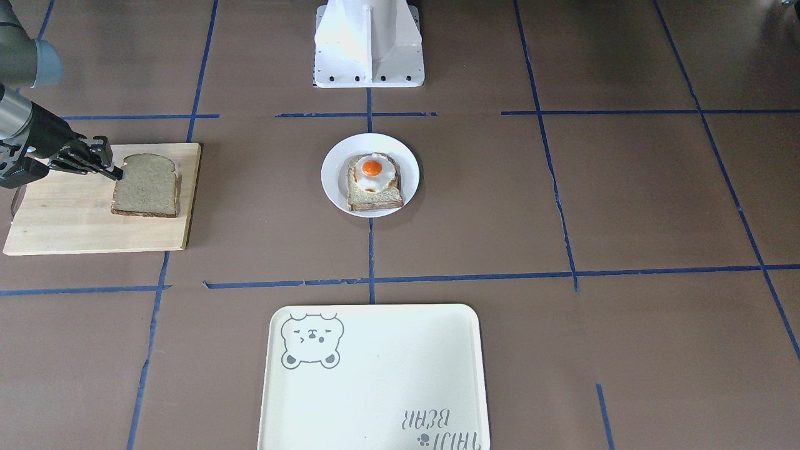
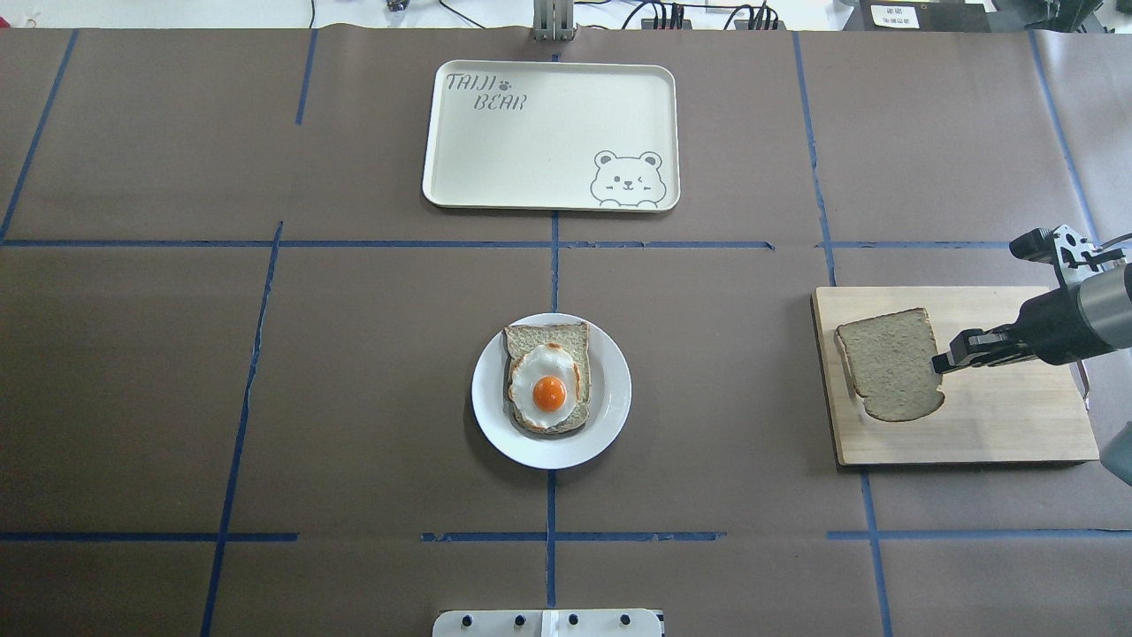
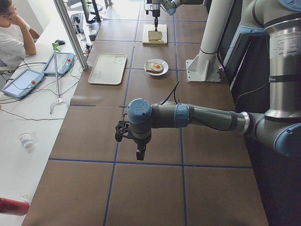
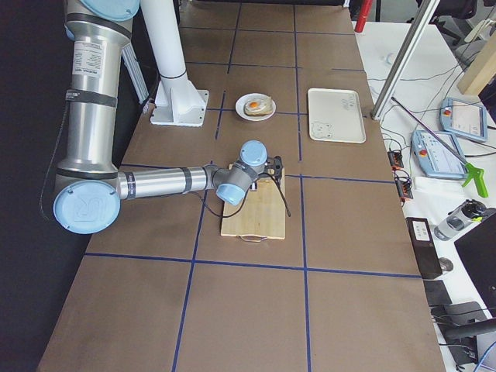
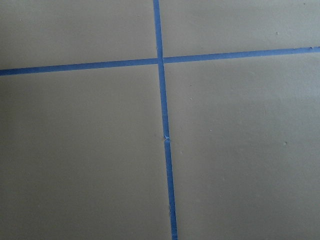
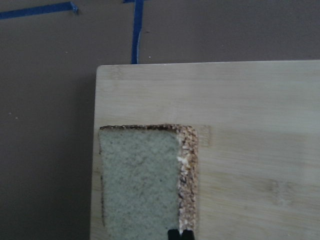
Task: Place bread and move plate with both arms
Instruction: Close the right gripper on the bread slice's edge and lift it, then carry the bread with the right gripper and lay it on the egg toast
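1. On the front-facing view, the plate (image 1: 334, 181) sits mid-table and carries an egg slice (image 1: 374, 182). The tray (image 1: 375, 387) lies at its 6 o'clock and the board (image 1: 75, 219) at its 9 o'clock. The bread (image 1: 147, 187) is held just above the board. The right gripper (image 1: 117, 174) reaches in from 9 o'clock, jaws clenched on the bread's left edge.
2. Overhead: the board is at the plate's 3 o'clock and the tray at its 12 o'clock. The right gripper meets the bread at the slice's 3 o'clock edge.
3. Left-end view: the left gripper (image 3: 140, 154) hangs pointing down over the table (image 3: 155, 197), well apart from the plate. Jaw state cannot be told.
4. Right-end view: the near arm stretches over the board, and its wrist hides the bread.
5. Left wrist view: only crossed tape (image 5: 161, 60) on the table.
6. Right wrist view: the fingertips (image 6: 173, 235) at 6 o'clock pinch the bread's crust.
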Robot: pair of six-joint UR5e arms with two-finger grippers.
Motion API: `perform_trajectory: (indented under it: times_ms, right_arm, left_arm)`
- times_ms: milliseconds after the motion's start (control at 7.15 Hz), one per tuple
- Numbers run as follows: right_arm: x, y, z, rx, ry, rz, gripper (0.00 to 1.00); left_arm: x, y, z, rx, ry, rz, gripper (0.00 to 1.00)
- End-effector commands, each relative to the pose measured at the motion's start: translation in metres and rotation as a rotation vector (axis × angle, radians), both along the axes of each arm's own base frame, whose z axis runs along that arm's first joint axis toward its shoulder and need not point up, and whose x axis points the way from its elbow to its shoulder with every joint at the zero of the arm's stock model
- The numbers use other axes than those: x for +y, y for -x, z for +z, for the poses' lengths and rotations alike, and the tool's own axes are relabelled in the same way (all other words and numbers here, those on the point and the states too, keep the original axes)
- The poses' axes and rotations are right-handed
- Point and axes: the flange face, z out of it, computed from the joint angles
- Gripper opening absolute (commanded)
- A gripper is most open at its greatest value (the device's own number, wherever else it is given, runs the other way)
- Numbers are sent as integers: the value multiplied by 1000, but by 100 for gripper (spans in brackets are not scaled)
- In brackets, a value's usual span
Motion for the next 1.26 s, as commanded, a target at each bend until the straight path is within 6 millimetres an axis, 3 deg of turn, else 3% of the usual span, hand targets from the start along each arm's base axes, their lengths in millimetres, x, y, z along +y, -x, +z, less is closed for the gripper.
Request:
perform_trajectory:
  times_ms: [0, 280, 420, 560, 839, 1119]
  right_arm:
    - [-7, 5, -54, -80, -29, 13, 0]
    - [-33, 29, -125, -184, 2, 37, 0]
    - [-42, 58, -170, -241, 28, 26, 0]
    - [-37, 104, -210, -285, 45, -2, 0]
    - [-13, 208, -261, -322, -7, 24, 0]
    - [6, 270, -282, -331, 13, 36, 0]
  left_arm:
    - [0, -1, 0, 7, 2, -1, 100]
    - [0, 0, 0, 7, 2, -2, 100]
    - [0, 0, -1, 7, 0, -2, 100]
    - [0, -1, -1, 19, 1, -3, 100]
    - [-1, -2, -2, 21, 0, -1, 100]
    - [-1, -2, -2, 21, -2, -1, 100]
